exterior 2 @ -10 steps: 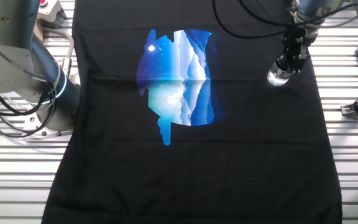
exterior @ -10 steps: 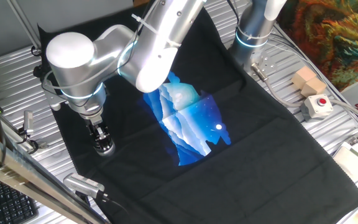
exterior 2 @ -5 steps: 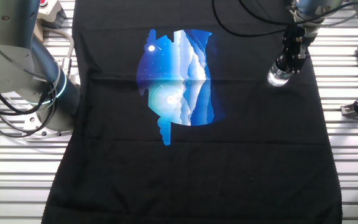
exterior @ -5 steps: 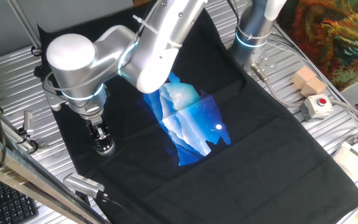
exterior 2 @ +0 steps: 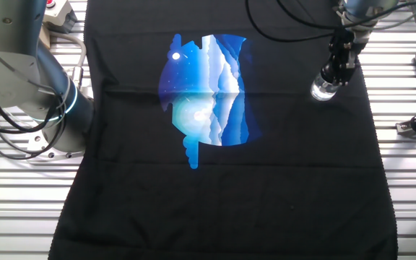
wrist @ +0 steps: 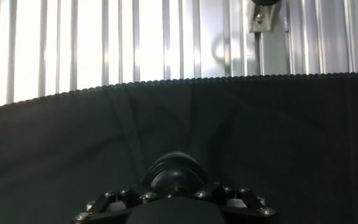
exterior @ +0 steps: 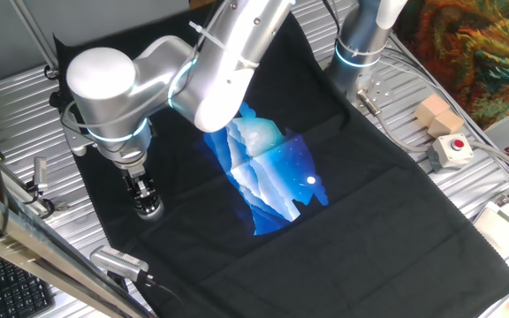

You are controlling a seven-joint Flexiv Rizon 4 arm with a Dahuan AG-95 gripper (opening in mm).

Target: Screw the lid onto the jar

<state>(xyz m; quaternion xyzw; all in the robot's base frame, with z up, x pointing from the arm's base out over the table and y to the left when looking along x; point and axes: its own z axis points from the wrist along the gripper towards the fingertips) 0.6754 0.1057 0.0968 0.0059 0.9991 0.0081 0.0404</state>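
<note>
**Claw down on the jar's cap near the cloth's edge**

The claw (exterior: 145, 196) points straight down over the jar (exterior 2: 323, 89), a small clear glass pot standing upright on the black cloth (exterior 2: 266, 188) that covers the bench (exterior: 25, 97). The jar sits close to the cloth's edge, well apart from the blue mountain print (exterior 2: 204, 90). In the hand view the dark lid (wrist: 174, 176) shows between the fingers, which appear closed against it on top of the jar, though the contact itself is partly hidden.
</note>
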